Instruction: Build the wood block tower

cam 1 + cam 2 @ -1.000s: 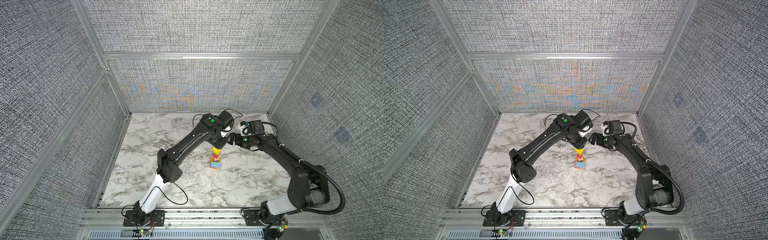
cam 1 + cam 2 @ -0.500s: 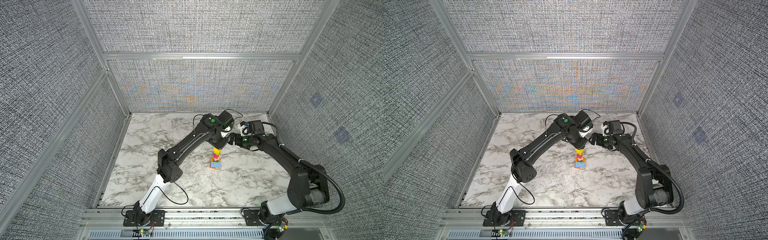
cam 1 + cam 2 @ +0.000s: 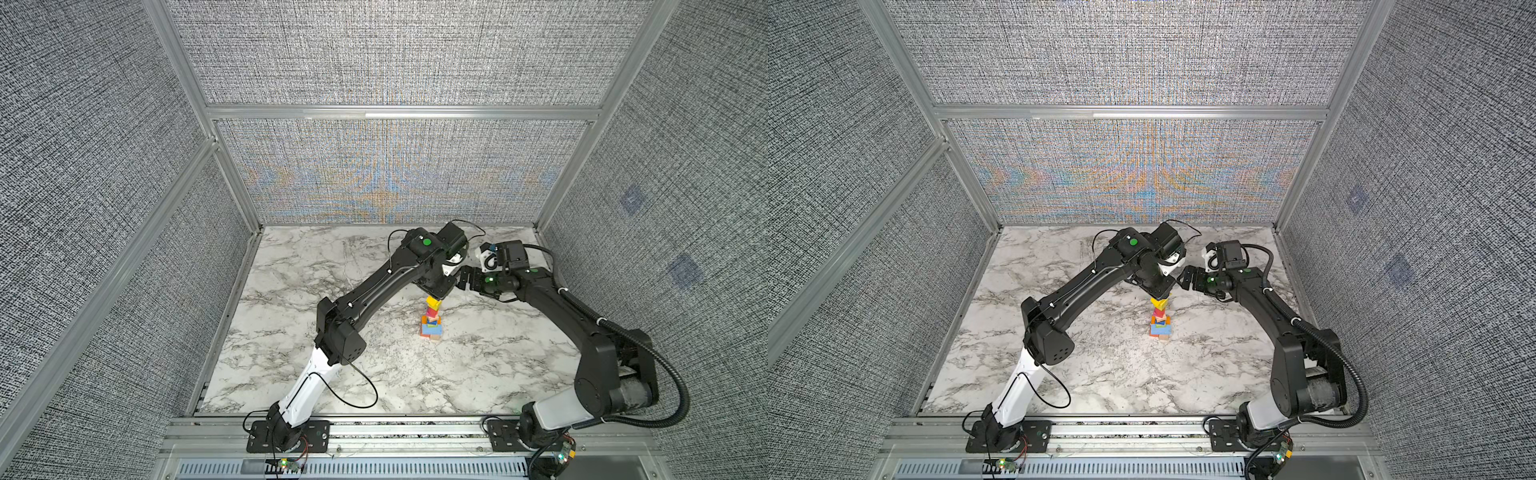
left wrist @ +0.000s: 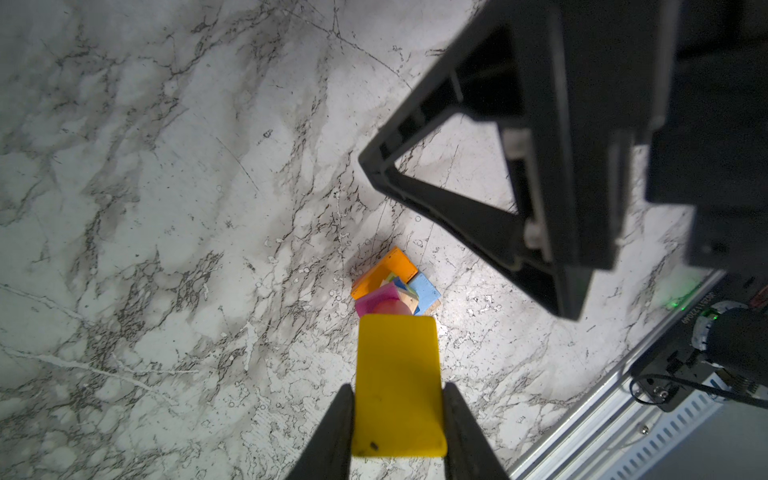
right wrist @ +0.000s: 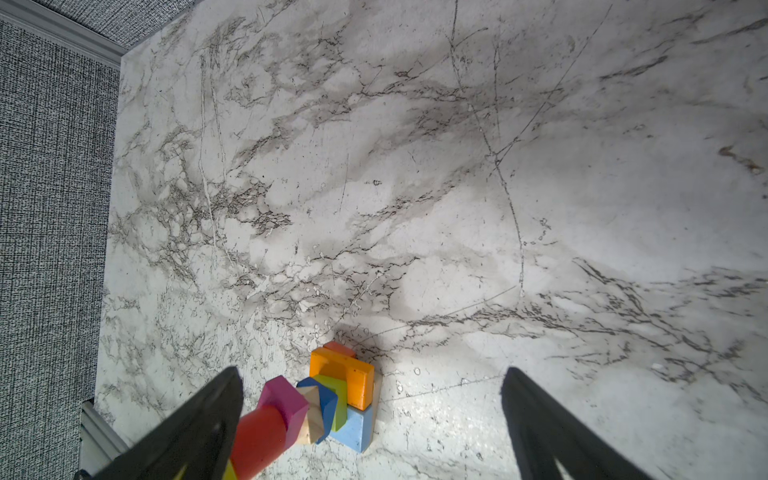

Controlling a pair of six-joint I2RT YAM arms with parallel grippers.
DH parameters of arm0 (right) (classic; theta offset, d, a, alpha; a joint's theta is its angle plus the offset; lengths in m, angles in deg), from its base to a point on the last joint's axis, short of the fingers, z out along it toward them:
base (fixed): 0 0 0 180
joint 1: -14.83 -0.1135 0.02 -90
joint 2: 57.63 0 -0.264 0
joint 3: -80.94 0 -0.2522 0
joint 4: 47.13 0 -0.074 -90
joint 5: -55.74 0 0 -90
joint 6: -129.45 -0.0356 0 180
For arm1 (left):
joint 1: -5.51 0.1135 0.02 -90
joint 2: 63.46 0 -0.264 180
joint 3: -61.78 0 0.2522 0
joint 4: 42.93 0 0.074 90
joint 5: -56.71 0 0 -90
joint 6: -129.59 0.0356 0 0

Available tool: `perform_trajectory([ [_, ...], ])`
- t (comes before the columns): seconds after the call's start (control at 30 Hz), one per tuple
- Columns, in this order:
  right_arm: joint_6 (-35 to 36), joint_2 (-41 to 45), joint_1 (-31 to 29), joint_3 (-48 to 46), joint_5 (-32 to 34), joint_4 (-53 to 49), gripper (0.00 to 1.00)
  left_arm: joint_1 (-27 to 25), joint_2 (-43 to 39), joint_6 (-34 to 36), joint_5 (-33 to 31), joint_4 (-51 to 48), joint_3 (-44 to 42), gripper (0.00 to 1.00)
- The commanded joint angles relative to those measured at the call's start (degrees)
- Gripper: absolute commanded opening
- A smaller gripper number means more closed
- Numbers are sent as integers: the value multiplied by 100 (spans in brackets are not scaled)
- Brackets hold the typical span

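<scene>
While the left hand [image 4: 399,387] was positioned directly above the narrow tower [image 3: 432,320] of small painted wooden blocks, its two black fingers [image 4: 336,432] lay flush against opposite sides of a flat, rectangular yellow wooden block [image 4: 397,374], gripping it at the tower's top. Whether that block rested on the red piece [image 5: 262,432] beneath it could not be determined. In both top views the tower stood near the middle of the white marble-patterned desk [image 3: 332,270]. A wide orange brick [image 5: 345,374] and a light blue brick [image 5: 353,428] formed its base, with green, blue, tan and magenta pieces above. The right hand [image 5: 372,370] was spread fully, gripped nothing, and hovered just beside the tower's upper part, close to the left hand.
</scene>
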Motion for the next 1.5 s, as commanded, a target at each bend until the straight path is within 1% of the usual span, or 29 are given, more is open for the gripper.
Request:
perform_trajectory([
  [0.0, 32, -11, 0, 55, -65, -54, 99, -7, -5, 19, 51, 51, 6, 40],
  [0.2, 32, -25, 0, 59, -65, -56, 99, -8, -31, 32, 35, 71, 7, 47],
  [0.43, 37, -11, 7, 60, -48, -63, 99, -8, -137, 68, -30, 112, 17, 63],
  [0.63, 52, -13, 13, 68, -24, -89, 99, -8, -309, 72, -223, 206, 26, 75],
  [0.77, 80, 14, 33, 74, 26, -114, 99, -3, -540, 114, -552, 274, 12, 90],
  [0.8, 89, 40, 57, 72, 51, -124, 99, -5, -632, 140, -669, 300, -10, 97],
  [0.87, 107, 104, 91, 72, 66, -132, 99, -2, -835, 78, -1110, 388, -114, 99],
  [0.9, 110, 157, 124, 65, 74, -128, 99, -2, -997, -19, -1440, 461, -238, 99],
  [0.97, 83, 275, 182, 34, 156, -97, 99, 34, -1326, 52, -1820, 704, -566, 99],
  [1.1, 32, 588, 301, -94, 627, 5, 99, 280, -1875, 47, -2081, 935, -1048, 99],
  [1.2, 32, 839, 365, -250, 1051, 139, 99, 494, -2499, 19, -2343, 1196, -1593, 99],
  [1.3, 108, 1109, 392, -468, 1488, 343, 99, 804, -3156, -45, -2503, 1715, -2488, 99],
  [1.4, 323, 1475, 388, -903, 1899, 752, 99, 1227, -3908, -162, -2569, 2542, -3653, 99],
  [1.47, 507, 1779, 389, -1226, 2100, 1195, 99, 1519, -4361, -208, -2726, 3127, -4462, 99],
])
